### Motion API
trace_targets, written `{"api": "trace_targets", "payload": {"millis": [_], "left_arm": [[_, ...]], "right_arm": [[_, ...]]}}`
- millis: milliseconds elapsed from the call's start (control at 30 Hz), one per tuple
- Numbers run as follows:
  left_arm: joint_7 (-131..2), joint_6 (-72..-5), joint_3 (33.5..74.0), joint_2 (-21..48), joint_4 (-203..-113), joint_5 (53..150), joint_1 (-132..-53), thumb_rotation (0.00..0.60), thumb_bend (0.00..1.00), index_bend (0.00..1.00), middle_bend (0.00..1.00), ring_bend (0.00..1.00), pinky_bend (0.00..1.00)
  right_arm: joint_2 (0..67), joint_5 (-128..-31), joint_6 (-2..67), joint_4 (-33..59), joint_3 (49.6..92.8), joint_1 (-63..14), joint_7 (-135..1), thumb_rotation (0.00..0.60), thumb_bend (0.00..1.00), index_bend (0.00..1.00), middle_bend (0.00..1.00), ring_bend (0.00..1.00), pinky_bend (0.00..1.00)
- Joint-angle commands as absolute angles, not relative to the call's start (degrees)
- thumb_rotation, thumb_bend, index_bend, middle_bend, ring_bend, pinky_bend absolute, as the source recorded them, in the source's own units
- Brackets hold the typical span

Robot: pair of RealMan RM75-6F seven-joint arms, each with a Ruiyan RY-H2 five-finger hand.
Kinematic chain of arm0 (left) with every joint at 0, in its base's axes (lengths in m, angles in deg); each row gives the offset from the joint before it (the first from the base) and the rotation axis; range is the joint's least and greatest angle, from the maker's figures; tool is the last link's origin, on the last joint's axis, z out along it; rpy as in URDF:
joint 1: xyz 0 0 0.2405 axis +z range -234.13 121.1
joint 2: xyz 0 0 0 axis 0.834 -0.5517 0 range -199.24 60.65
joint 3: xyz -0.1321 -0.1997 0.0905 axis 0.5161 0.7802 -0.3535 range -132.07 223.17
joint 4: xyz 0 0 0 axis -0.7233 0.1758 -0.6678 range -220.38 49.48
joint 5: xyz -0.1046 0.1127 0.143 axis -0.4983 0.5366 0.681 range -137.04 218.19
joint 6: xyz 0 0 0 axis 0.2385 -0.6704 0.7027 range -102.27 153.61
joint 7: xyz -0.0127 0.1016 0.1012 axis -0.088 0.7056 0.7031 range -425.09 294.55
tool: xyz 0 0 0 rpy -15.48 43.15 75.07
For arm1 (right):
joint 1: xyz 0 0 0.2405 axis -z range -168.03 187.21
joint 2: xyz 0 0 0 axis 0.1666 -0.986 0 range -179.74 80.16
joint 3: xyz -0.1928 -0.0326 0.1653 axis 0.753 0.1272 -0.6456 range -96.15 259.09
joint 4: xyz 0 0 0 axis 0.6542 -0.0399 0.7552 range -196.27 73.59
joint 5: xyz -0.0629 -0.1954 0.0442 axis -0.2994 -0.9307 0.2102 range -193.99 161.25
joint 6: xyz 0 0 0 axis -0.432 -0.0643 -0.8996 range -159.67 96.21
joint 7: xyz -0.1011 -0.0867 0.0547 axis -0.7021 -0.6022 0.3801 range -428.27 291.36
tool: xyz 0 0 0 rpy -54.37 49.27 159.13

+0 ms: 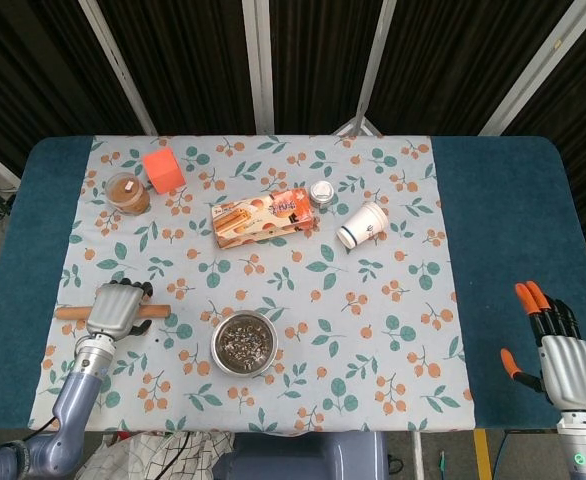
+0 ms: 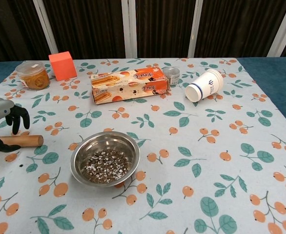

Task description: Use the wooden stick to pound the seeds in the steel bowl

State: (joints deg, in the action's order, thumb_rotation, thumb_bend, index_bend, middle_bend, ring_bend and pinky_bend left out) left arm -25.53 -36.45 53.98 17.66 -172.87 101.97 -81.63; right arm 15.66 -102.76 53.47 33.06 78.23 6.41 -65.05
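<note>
The wooden stick (image 1: pixel 157 313) lies flat on the flowered cloth, left of the steel bowl (image 1: pixel 243 345). Dark and pale seeds (image 2: pixel 104 165) cover the bowl's (image 2: pixel 105 145) bottom. My left hand (image 1: pixel 118 307) hovers over the stick's middle, fingers arched down and apart. In the chest view the fingers (image 2: pixel 14 117) of the left hand (image 2: pixel 1 113) end just above the stick (image 2: pixel 27 141), and the thumb sits low at the stick's near side without a firm grip. My right hand (image 1: pixel 563 358) rests open at the table's right front, far from everything.
At the back left stand an orange cube (image 1: pixel 162 169) and a lidded jar (image 1: pixel 127 192). A biscuit box (image 1: pixel 261 216), a small tin (image 1: pixel 321 193) and a paper cup (image 1: pixel 363 225) on its side lie behind the bowl.
</note>
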Motion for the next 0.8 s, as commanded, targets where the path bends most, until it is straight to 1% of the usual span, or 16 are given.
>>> {"api": "trace_targets", "payload": {"millis": [33,300,600,700,800], "left_arm": [[-25.2,-36.4,54.0,18.4,-172.2,101.4,-82.2,0.600,0.36,0.39,0.46,0.34,0.44],[-25.2,-36.0,53.6,20.1,-170.8,100.0,-83.4,0.600,0.36,0.40,0.47,0.35,0.45],[-25.2,-36.4,52.9,20.7,-170.5,99.7,-84.0,0.600,0.38,0.43,0.51,0.39,0.48],[-25.3,-36.5,52.6,20.8,-170.4,99.7,-84.1,0.600,0.41,0.45,0.55,0.41,0.51],[-25.7,-36.7,52.4,20.8,-170.3,99.9,-84.2,0.600,0.47,0.50,0.59,0.46,0.54]], "right_arm": [[15.7,-102.7,53.4,33.1,78.2,6.4,-65.1,0.600,0.37,0.00,0.00,0.00,0.00],[15.7,-102.6,53.4,33.1,78.2,6.4,-65.1,0.600,0.37,0.00,0.00,0.00,0.00],[15.7,-102.5,53.4,33.1,78.2,6.4,-65.3,0.600,0.37,0.00,0.00,0.00,0.00],[15.7,-102.5,53.3,33.2,78.2,6.4,-65.4,0.600,0.37,0.00,0.00,0.00,0.00],[15.7,-102.4,53.3,33.2,78.2,6.4,-65.4,0.600,0.37,0.00,0.00,0.00,0.00]]}}
